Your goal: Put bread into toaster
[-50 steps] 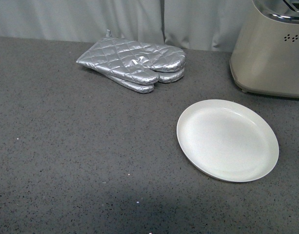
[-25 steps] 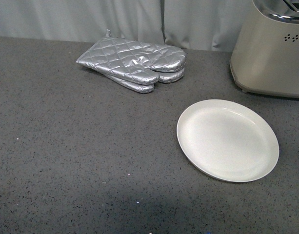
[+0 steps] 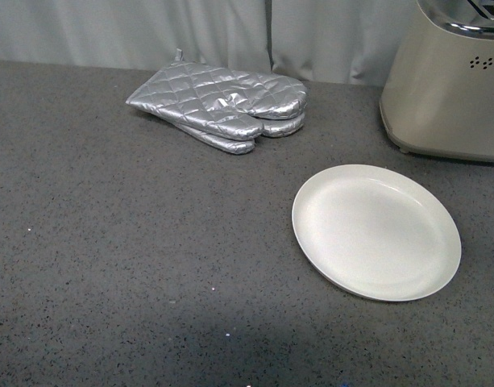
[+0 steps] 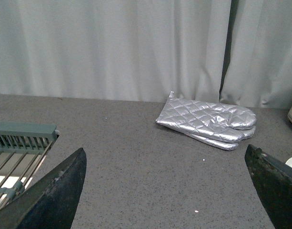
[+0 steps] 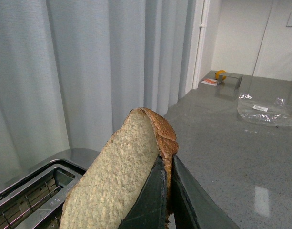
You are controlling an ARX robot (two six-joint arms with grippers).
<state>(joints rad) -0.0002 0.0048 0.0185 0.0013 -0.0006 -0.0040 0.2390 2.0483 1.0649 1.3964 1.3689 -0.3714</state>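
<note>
Right gripper pinches the bread by its crust edge; tilted, it could miss the toaster slot, lower left.

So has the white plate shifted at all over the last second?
No. In the front view the plate sits in the same spot, with the same gap to the toaster behind it and to the oven mitts.

Front view: no visible change vs 1 s ago.
</note>
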